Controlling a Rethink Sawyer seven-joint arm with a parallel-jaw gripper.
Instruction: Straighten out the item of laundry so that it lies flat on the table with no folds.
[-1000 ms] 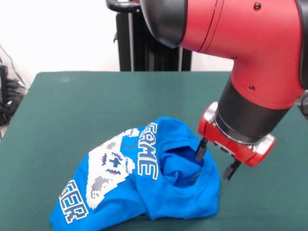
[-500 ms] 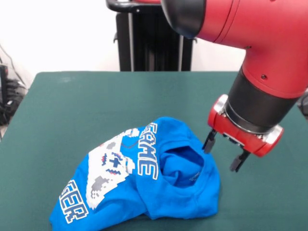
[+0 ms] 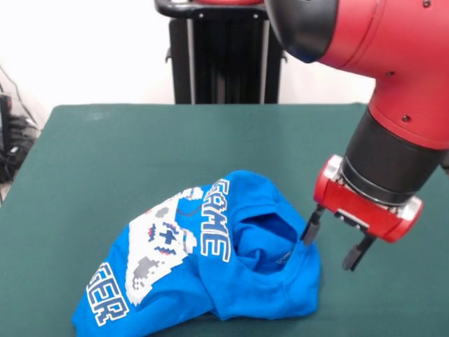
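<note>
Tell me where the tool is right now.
In the front view, the tool hangs open at the picture's lower right, just beside the crumpled T-shirt's right edge, over the green table.

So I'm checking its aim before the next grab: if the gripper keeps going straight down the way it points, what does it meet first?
Probably the green table just beside the blue shirt's edge; the open gripper may clip that edge, depth being unclear.

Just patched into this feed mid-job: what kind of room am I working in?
Probably a robotics lab or test cell: a green cloth-topped table against a bare white wall, a black equipment stand, and cables at the side.
</note>
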